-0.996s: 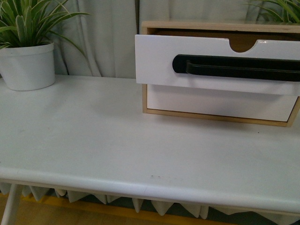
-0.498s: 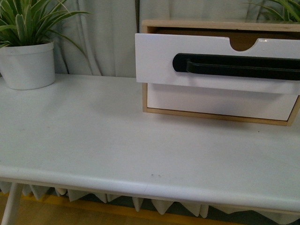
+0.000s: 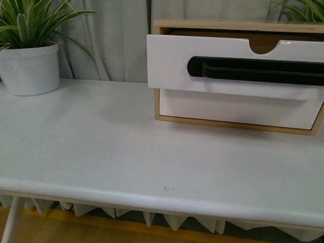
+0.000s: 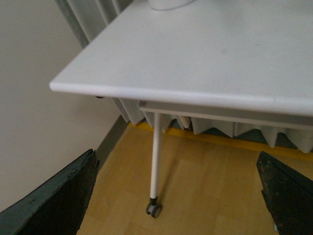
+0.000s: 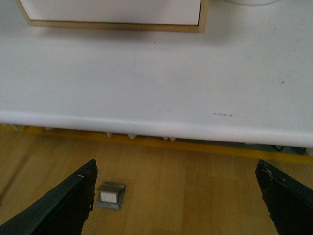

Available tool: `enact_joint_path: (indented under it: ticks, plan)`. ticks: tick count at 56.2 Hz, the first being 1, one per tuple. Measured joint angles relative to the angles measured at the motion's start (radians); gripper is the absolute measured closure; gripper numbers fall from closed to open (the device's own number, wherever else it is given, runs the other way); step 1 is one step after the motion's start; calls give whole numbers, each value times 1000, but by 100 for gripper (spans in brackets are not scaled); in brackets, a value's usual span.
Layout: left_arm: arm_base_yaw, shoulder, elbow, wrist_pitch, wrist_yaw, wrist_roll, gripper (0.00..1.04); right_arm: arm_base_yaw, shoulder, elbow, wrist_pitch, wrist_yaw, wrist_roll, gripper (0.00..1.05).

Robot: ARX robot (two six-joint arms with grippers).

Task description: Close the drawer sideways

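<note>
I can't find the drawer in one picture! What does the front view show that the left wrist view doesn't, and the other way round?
Front view only: the white-fronted drawer with a long black bar handle, sticking out of the light-wood cabinet, and green plant leaves. Left wrist view only: the small wheel under a thin white table leg, the wooden floor, and the left gripper, its dark fingers spread apart. Both: the white table top and white round pot.

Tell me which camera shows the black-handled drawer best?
Front view: the drawer stands pulled out, its handle plain. The right wrist view catches only the bottom of the cabinet; the left wrist view, none of it.
</note>
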Motion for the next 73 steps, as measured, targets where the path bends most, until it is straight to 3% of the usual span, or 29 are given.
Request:
enact_joint_path:
  ticks: [5,11,20,28,35,46,60,73]
  plan:
    - [-40,50,3,140,-35,119,6,-16,67,51,33,-23,-53,9]
    - [-90,170,3,394,21,351,6,-26,166,113,48,-34,-153,9]
    - [-101,381,17,715,199,743,6,-31,314,230,27,-51,-368,9]
    - [-87,559,76,856,394,994,6,-32,422,357,7,-54,-572,9]
    - [-85,686,132,905,536,1172,6,-35,508,462,-23,-61,-710,9]
    - [-108,861,244,933,637,1375,6,-49,641,621,-60,-71,-872,9]
    - [-148,1044,379,933,660,1472,6,-89,781,768,-109,-82,-989,9]
    - [-193,1180,509,935,642,1502,6,-68,882,836,-110,-53,-1052,9]
